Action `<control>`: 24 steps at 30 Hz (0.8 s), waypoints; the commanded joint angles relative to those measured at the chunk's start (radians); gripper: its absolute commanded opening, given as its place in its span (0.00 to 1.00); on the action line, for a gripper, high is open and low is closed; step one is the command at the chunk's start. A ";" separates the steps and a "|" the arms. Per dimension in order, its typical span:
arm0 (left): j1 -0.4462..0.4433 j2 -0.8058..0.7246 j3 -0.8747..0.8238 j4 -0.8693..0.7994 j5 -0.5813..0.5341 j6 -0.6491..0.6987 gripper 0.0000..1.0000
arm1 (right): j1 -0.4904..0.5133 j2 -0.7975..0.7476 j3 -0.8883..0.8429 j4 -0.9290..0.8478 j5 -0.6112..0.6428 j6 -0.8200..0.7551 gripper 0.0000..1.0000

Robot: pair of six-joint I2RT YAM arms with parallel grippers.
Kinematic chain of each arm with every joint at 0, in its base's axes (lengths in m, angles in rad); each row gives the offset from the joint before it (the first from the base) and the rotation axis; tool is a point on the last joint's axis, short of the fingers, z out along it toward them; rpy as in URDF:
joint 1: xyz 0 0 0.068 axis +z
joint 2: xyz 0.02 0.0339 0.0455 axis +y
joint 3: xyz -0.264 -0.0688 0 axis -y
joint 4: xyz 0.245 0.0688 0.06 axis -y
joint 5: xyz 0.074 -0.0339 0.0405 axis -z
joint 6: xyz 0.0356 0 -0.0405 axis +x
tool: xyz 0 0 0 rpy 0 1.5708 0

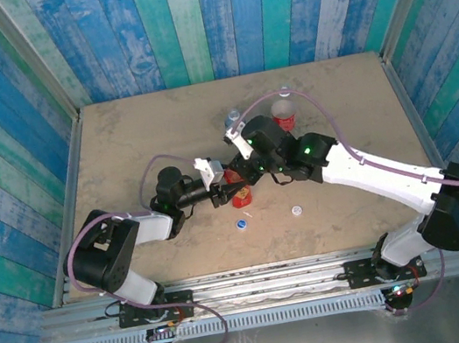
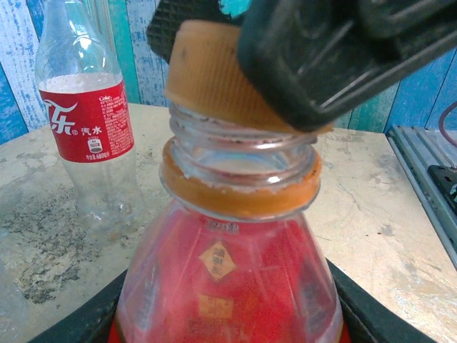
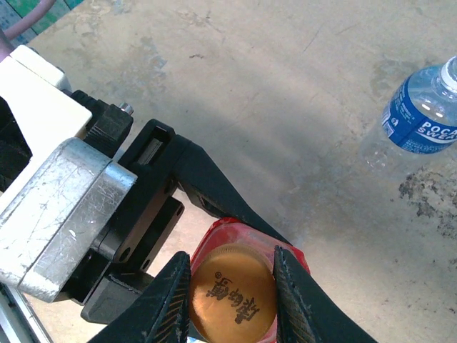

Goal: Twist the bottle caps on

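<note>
Round orange-brown cap (image 2: 207,78) pinched in right claw (image 3: 232,293), tilted on red bottle (image 2: 228,279) clasped by left claw (image 2: 228,330).

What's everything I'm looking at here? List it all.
red plastic bottle: one, red with yellow mark, upright mid-table.
orange-brown round plastic cap: one, crooked on that bottle's neck.
clear plastic bottle with a red label: one, far side.
clear plastic bottle with a blue label: one, left of it.
small blue plastic cap: one, loose, near side.
small white plastic cap: one, right of the blue one.
beige table: one, underneath.
left hand: one, black, gripping the red bottle.
right hand: one, black, pinching the orange-brown cap.
</note>
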 commanded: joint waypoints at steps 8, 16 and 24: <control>-0.007 0.011 0.000 -0.038 0.000 -0.008 0.55 | 0.026 0.113 0.071 -0.198 -0.015 0.009 0.30; -0.007 0.011 0.006 -0.048 0.002 -0.013 0.55 | 0.027 0.188 0.146 -0.304 -0.026 0.001 0.30; -0.007 0.014 0.009 -0.055 -0.008 -0.018 0.54 | 0.033 0.094 0.052 -0.179 0.010 -0.017 0.31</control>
